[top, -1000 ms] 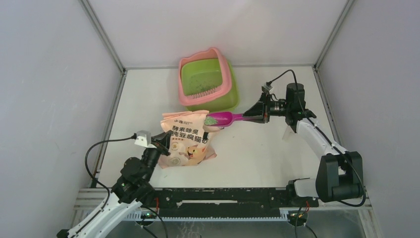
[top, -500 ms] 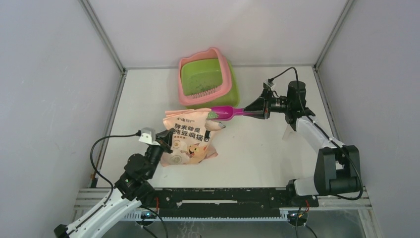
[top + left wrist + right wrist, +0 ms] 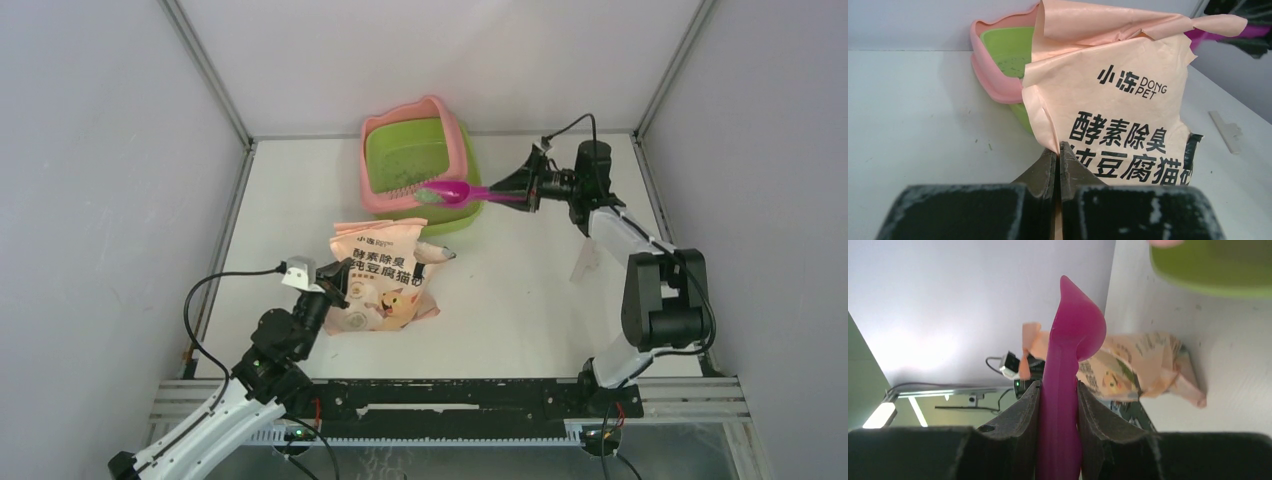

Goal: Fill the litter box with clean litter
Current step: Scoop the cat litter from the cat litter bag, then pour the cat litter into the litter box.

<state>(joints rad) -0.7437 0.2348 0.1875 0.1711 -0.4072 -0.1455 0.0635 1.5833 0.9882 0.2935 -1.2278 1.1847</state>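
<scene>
Outstretched, the right gripper [image 3: 507, 190] clamps a magenta plastic scoop [image 3: 452, 193] over the pink-rimmed green litter box [image 3: 441, 108]; the left gripper [image 3: 1057, 159] pinches a peach printed bag [image 3: 1128, 125].

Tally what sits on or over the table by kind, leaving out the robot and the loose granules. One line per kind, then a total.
litter box: 1
litter bag: 1
scoop: 1
pale flat strip: 1
Total: 4
</scene>
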